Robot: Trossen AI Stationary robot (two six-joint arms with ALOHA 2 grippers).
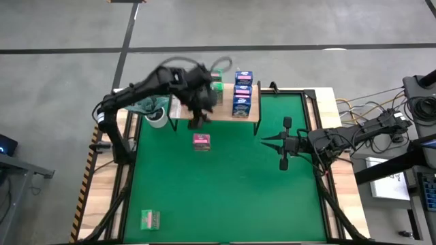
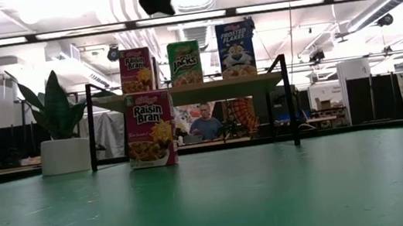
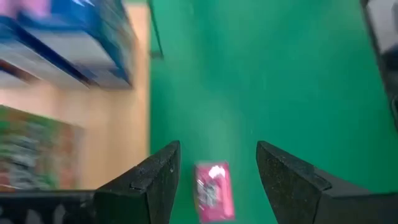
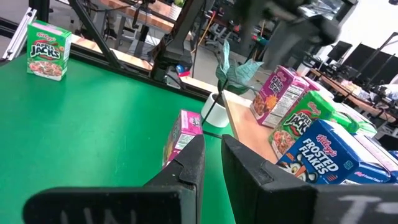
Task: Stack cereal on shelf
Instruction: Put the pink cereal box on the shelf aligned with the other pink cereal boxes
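Note:
A pink cereal box (image 1: 201, 141) stands upright on the green mat just in front of the shelf (image 1: 225, 114). It also shows in the low view (image 2: 149, 130). My left gripper (image 1: 197, 122) hangs open above it, touching nothing; the box shows between its fingers in the left wrist view (image 3: 214, 190). On the shelf (image 2: 206, 90) stand pink boxes (image 2: 136, 69), green boxes (image 2: 185, 62) and blue boxes (image 1: 243, 92). Another green box (image 1: 150, 219) sits at the mat's near left corner. My right gripper (image 1: 264, 141) is shut and empty, right of the shelf.
A potted plant (image 1: 153, 112) in a white pot stands at the shelf's left end. The shelf's thin black legs (image 2: 91, 127) flank the pink box on the mat. Green mat (image 1: 231, 197) lies open in the middle and near right. People and desks show beyond the table.

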